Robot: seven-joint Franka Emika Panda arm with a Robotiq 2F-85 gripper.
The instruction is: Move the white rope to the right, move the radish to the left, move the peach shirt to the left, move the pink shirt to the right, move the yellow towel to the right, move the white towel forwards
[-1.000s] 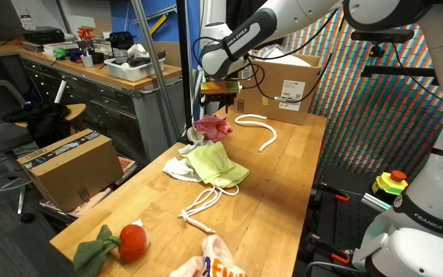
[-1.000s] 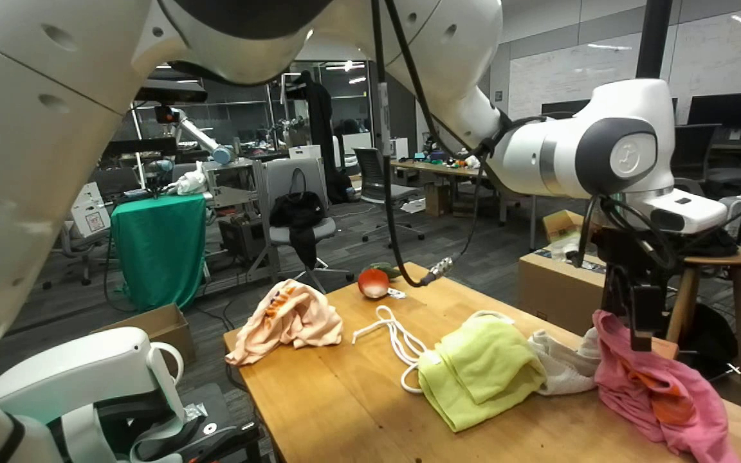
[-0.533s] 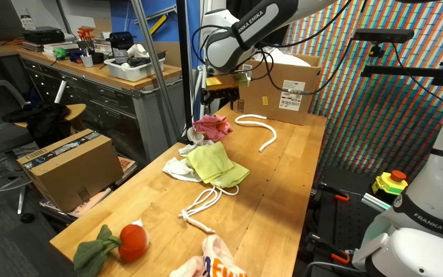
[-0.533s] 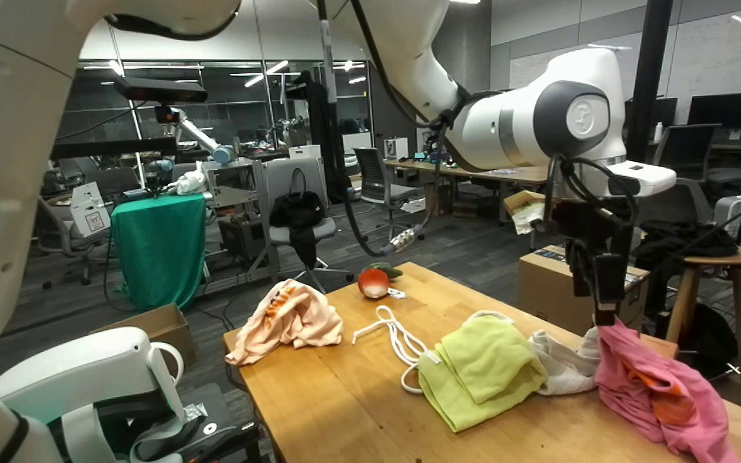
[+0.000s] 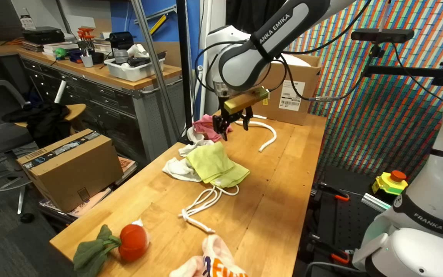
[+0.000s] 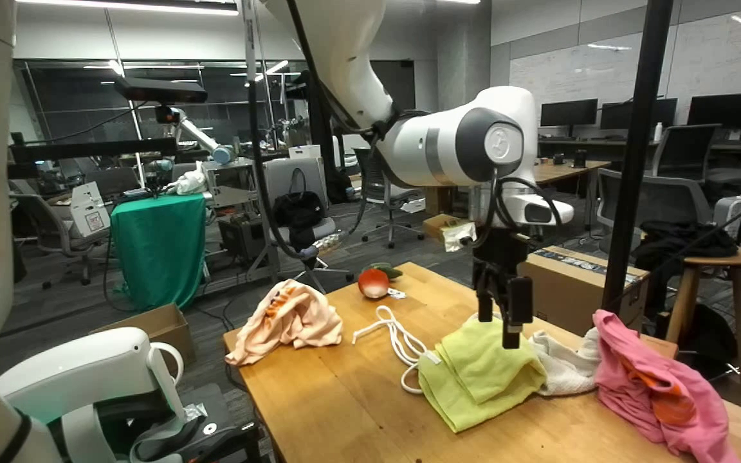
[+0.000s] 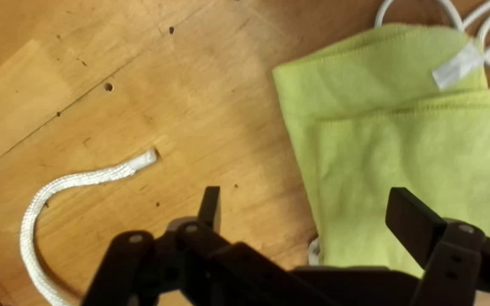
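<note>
My gripper [image 7: 304, 199] hovers above the table with its jaws wide apart and nothing between them; the yellow towel [image 7: 398, 161] lies below its right finger. To the left in the wrist view curls the white rope [image 7: 36, 204]. The white towel [image 6: 563, 366] sticks out from under the yellow towel, beside the crumpled pink shirt [image 6: 660, 386]. In an exterior view the gripper partly covers the pink shirt and the rope. Across the table, the radish [image 5: 133, 242] with its green leaves and the bunched peach shirt [image 6: 296, 318] lie near the end.
A thinner white knotted cord [image 5: 202, 204] runs out from the yellow towel's edge. A large cardboard box [image 5: 298, 77] stands at the table's far end, and a dark upright post [image 5: 186, 77] rises near the pink shirt, beside the table edge.
The arm has swung away from above the pink shirt toward the yellow towel, and the gripper has turned somewhat. It has stayed open; the cloths, rope and radish lie unmoved.
</note>
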